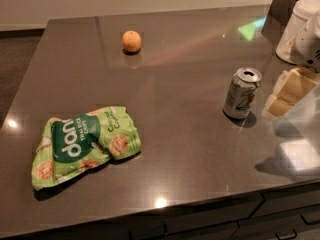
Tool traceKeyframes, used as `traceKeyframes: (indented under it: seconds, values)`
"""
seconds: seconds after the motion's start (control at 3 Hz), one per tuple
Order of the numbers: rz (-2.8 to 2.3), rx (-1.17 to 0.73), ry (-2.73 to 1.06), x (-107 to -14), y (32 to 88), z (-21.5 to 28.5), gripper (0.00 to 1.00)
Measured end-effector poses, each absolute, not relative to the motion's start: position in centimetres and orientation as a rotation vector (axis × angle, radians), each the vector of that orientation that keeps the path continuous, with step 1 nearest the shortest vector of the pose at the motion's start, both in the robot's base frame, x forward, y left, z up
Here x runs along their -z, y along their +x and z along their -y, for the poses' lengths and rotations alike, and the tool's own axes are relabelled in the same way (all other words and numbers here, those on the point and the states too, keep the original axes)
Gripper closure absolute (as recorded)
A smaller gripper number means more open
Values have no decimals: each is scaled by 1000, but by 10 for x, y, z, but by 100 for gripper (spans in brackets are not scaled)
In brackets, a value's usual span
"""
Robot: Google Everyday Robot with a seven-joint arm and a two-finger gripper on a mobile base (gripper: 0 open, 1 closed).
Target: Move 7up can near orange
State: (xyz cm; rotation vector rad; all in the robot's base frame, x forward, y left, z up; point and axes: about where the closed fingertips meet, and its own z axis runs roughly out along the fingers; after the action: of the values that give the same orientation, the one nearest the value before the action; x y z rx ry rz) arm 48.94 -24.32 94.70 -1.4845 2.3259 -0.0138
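Observation:
The 7up can (241,93) stands upright on the dark countertop (190,149) at the right, silver-white with green and red markings and an opened metal top. The orange (131,41) sits far back on the left of centre, well away from the can. My gripper (278,101), cream coloured, hangs just right of the can at about its height, with a small gap between them. It holds nothing that I can see. The white arm (306,34) rises behind it at the right edge.
A green chip bag (82,144) lies crumpled at the front left. A dark container (278,9) stands at the back right corner behind the arm. The counter's front edge runs along the bottom, with drawers (280,219) below.

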Motion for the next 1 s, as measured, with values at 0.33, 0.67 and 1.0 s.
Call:
traceKeyframes:
  seconds: [0.33, 0.67, 1.0]
  values:
    - [-2326, -57, -1387, -929, 515, 252, 0]
    - [-2289, -115, -1347, -920, 530, 244, 0]
    - [-2248, -168, -1335, -913, 539, 231, 0]
